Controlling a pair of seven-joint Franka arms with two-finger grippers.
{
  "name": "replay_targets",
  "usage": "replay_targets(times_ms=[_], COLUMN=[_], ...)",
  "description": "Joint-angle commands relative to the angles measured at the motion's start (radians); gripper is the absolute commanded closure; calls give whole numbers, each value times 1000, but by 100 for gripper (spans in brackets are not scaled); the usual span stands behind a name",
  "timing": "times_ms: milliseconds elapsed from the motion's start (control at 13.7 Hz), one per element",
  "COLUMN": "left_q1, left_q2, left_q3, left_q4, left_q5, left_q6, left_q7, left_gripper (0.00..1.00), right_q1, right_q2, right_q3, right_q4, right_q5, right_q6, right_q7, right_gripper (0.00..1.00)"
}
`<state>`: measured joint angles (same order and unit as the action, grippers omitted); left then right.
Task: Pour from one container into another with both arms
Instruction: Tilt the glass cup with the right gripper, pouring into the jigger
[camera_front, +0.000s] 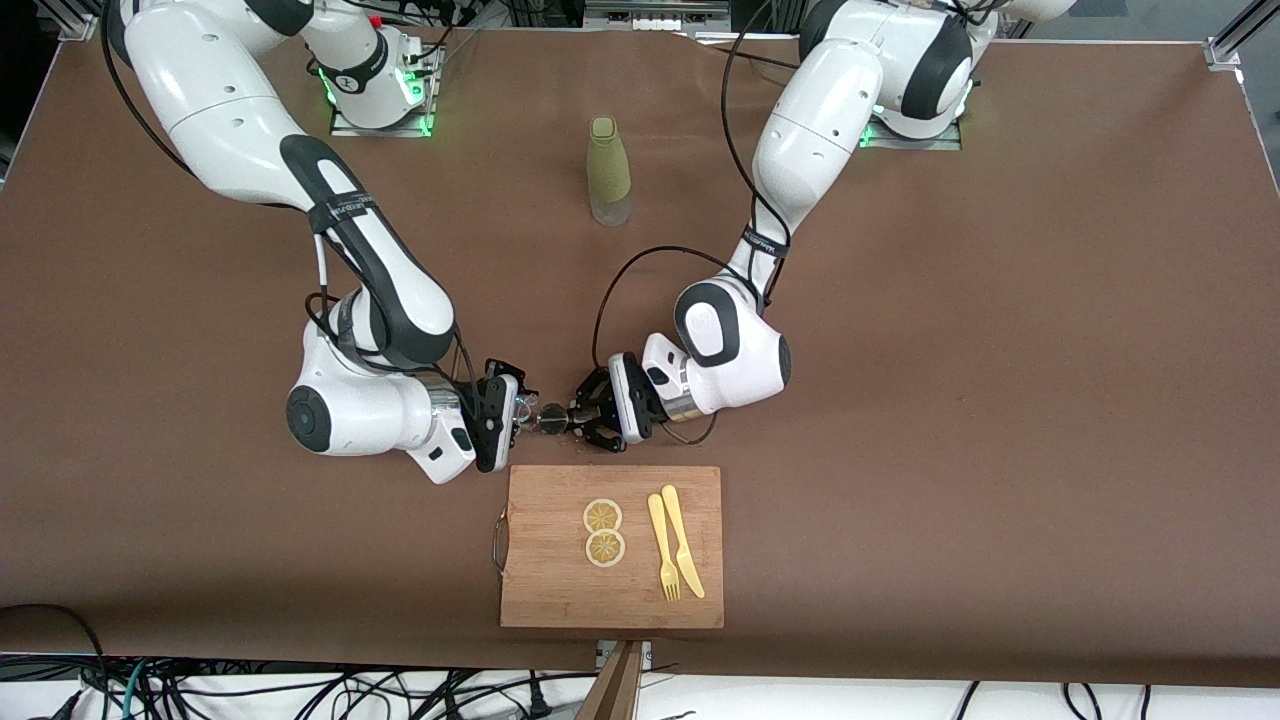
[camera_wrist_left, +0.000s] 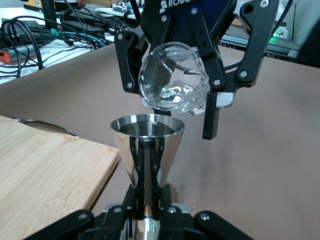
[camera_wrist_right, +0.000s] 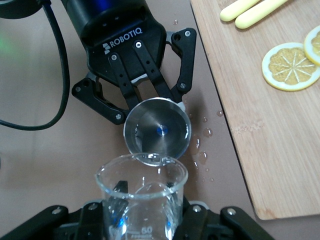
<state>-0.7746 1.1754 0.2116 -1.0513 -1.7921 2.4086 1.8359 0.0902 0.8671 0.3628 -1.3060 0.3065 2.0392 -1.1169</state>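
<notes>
Glass cup (camera_wrist_left: 172, 80) is tipped, mouth down over steel jigger (camera_wrist_left: 147, 145), lip just above and at jigger rim. Both are over bare table just beside the cutting board (camera_front: 612, 545), on the edge away from the front cam.

Right gripper (camera_front: 522, 412) is clamped on cup; left gripper (camera_front: 578, 414) is closed tight on jigger's waist, jigger upright.

Pour is under way, imo. To do well: keep lip centred over rim, tip slow, hold jigger dead level; target mouth is small. Droplets (camera_wrist_right: 202, 142) on table next to jigger suggest some spill, so ease the rate.

Contents: cup has a little clear liquid pooled at low side near lip. Jigger's upper cone looks wet/shiny, level can't tell. Olive-green bottle (camera_front: 608, 170) stands well apart, farther from front cam, untouched; contents can't tell.

Board holds 2 lemon slices (camera_front: 603, 531), plastic fork (camera_front: 662, 550) and knife (camera_front: 682, 540).
</notes>
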Motion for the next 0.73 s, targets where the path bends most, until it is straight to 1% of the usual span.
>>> replay_targets(times_ms=[0, 220, 585, 659], left_q1=[0, 1, 1, 1], left_q2=[20, 20, 20, 20], left_q3=[8, 8, 8, 8], left_q4=[37, 37, 37, 37], left_q5=[-41, -41, -41, -41], left_q6=[-9, -9, -9, -9], left_q7=[28, 28, 28, 28], left_gripper=[100, 100, 100, 100], right_q1=[5, 14, 20, 20], right_q2=[-16, -16, -16, -16], right_q3=[4, 7, 5, 7], right_q4=[4, 24, 40, 40], right_q5=[-24, -79, -90, -104], right_q6=[-11, -28, -48, -48], right_q7=[48, 92, 117, 124], right_gripper=[58, 58, 58, 58])
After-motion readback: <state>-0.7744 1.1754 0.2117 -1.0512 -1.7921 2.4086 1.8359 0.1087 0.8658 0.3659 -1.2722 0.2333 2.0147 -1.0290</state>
